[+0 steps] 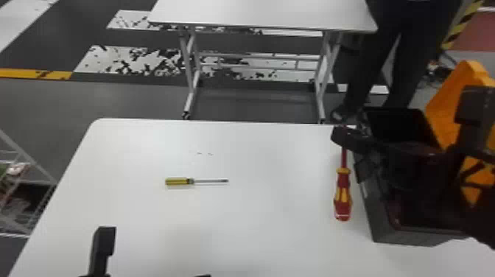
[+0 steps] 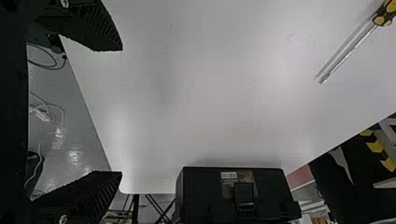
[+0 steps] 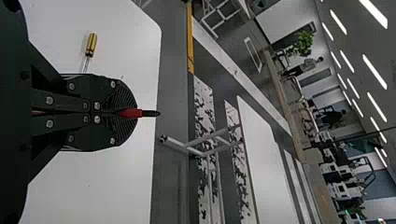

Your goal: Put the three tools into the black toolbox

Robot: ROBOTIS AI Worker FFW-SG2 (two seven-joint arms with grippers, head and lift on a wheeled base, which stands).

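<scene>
Okay, so your right gripper (image 1: 342, 137) is over at the left edge of the black toolbox (image 1: 377, 221), and its jaws are together, clamped on the red shaft of the red-and-yellow screwdriver (image 1: 343, 193). In your right wrist view, you've got a bit of red and the black tip poking out past the jaws. The handle is on the near side of the grip, just beside the toolbox on its left, pointing back toward you. Can't tell whether it touches the tabletop (image 1: 257, 228).

Your left gripper (image 1: 156, 254) is well to the left of the toolbox and closer to you, jaws wide apart with nothing between them.

Further out, the yellow screwdriver (image 1: 176, 181) is lying on the tabletop, well left of the toolbox, handle away from it and shaft pointing its way. The toolbox itself is partly behind your right arm, and there's something dark red at its near end, too dark to name. Beyond the toolbox and off to its left you've got a second white table (image 1: 257, 14).
</scene>
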